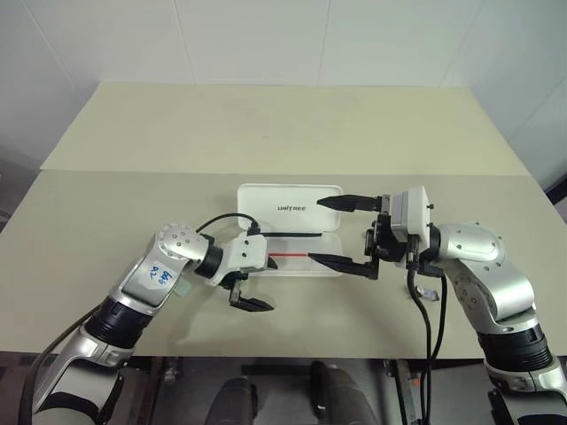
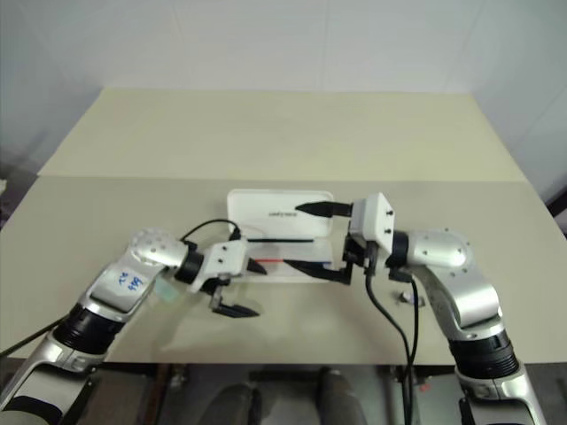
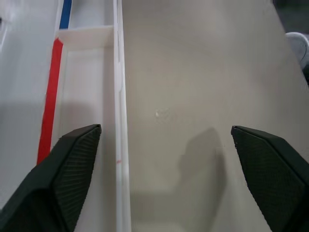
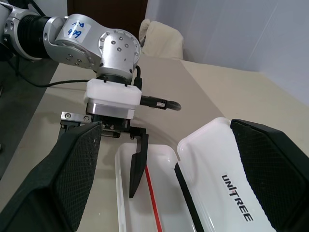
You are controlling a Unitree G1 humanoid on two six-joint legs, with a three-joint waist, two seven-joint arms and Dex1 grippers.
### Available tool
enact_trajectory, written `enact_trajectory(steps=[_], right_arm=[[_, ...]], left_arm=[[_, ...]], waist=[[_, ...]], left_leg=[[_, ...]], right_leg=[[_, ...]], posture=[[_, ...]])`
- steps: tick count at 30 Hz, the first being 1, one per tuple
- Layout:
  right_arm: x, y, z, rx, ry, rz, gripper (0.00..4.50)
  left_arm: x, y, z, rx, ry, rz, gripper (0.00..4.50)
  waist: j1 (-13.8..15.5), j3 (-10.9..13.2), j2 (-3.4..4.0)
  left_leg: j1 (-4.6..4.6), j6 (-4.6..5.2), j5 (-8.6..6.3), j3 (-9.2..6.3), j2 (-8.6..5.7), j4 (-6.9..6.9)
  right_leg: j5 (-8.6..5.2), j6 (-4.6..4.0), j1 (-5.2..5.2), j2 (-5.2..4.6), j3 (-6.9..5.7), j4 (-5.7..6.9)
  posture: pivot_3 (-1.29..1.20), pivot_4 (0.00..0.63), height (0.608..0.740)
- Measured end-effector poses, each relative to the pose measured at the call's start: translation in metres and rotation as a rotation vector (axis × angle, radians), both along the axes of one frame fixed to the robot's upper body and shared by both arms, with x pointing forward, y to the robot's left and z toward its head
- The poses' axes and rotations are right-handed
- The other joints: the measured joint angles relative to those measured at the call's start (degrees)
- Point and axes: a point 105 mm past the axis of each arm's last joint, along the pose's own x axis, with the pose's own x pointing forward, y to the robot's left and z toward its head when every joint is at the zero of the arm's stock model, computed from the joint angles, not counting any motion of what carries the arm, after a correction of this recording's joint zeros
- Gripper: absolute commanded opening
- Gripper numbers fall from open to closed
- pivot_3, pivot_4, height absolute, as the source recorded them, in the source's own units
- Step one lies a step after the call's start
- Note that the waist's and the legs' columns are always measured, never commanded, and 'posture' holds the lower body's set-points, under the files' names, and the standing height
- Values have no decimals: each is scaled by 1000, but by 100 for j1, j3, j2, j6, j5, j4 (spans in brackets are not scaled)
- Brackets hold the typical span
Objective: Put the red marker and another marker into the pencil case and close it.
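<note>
Pale greenish object (image 1: 183, 287), on the table (image 1: 266, 133) tucked against the underside of the left forearm: probably the other marker, though too little shows to be sure. The red marker cannot be picked out; the red line in the tray is the printed stripe (image 3: 49, 96).

Left gripper (image 1: 260, 282), angled downward at the left end of the pencil case (image 1: 291, 257). Its fingers stand wide apart and carry nothing. In the left wrist view one finger (image 3: 67, 169) hangs over the tray and the other over bare table, with the tray's front wall between them.

The pencil case lies open at the table's middle, lid flat behind the tray and lettering facing up.

Right gripper (image 1: 344, 232), held level at the case's right end. Its fingers are spread wide and empty, one above the lid and one beside the tray's front edge. Whether either touches the plastic cannot be told.

Small dark grey piece (image 1: 430, 292), right of the case; leave it alone.

Judged step: fetching a marker with the right arm. Lift clear of the tray wall before swinging back, grip the barrel across its middle, and release low over the tray while the left gripper steadies the case.
</note>
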Motion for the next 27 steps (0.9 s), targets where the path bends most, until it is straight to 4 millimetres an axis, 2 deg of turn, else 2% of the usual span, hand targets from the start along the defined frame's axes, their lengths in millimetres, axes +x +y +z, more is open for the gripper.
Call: enact_trajectory(steps=[9, 14, 18, 23, 27], right_arm=[[8, -7, 1, -54, 13, 37, 4500], [27, -42, 6, -181, 40, 10, 4500], [46, -71, 2, -299, 82, -26, 4500], [73, -90, -12, -470, 125, -62, 4500], [92, -105, -29, -607, 152, -108, 4500]], left_arm=[[8, 6, 30, -194, -87, 50, 4485], [8, 13, 54, -365, -108, 67, 4485], [4, 22, 69, -472, -90, 69, 4485], [1, 30, 81, -550, -47, 84, 4485], [-4, 39, 101, -621, -61, 84, 4485]], waist=[[-43, 0, 0], [-38, 0, 0], [-48, 1, 0], [-158, 2, 1], [-199, 2, 1]], left_leg=[[0, -1, 0, 4, 1, 0], [-2, -1, 0, 6, 0, -1], [-2, -1, 0, 10, 3, -3], [1, -2, 0, 18, 3, -3], [-1, -6, 1, 19, 4, -8]], right_leg=[[0, 0, -5, -4, 1, 3], [1, 2, -3, -7, 0, -3], [1, 2, -5, -5, -2, -4], [1, 2, -8, -7, 0, -5], [1, 2, -13, -7, 0, 1]], posture=[[0, 150, 740], [0, 150, 740], [0, 150, 740], [0, 150, 740], [0, 150, 740]])
